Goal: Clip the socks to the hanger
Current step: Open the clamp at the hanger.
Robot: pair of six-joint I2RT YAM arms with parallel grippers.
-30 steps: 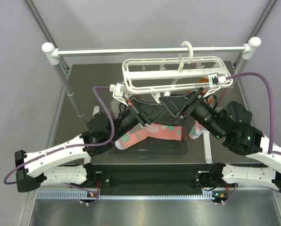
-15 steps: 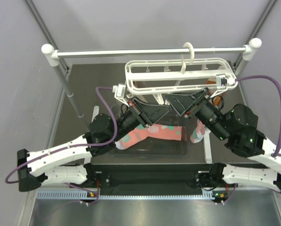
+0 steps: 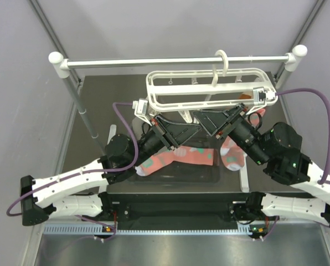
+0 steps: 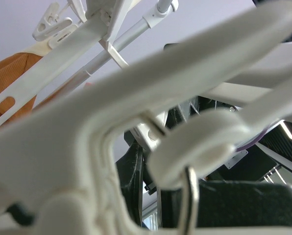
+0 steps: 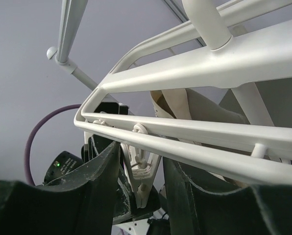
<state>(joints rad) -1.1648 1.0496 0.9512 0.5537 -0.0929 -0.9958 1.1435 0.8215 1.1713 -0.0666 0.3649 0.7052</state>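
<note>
The white hanger (image 3: 220, 101) hangs by its hook from the metal rail. One salmon-pink sock (image 3: 195, 155) lies in the dark tray below. The other sock (image 3: 234, 156) hangs from the hanger, to the right of the tray, mint toe showing. My right gripper (image 3: 202, 117) is raised under the hanger's near rail. In the right wrist view it (image 5: 142, 156) is open, one jaw on each side of a dangling white clip (image 5: 142, 174), below the hanger (image 5: 209, 63). My left gripper (image 3: 194, 128) is just beside it, tip to tip. In the left wrist view the hanger frame (image 4: 62, 127) fills the picture and hides most of its fingers (image 4: 133, 181).
The metal rail with white ball ends (image 3: 154, 61) spans the back on two posts. A rust-orange cloth (image 4: 13, 78) and a beige cloth (image 5: 205, 105) hang from the hanger. The dark tray (image 3: 209, 174) sits in front of the arm bases. A purple cable loops over each arm.
Both grippers stayed at the hanger's near rail, and the hanger swung slightly right. The right-hand sock shifted and now shows more of its mint toe.
</note>
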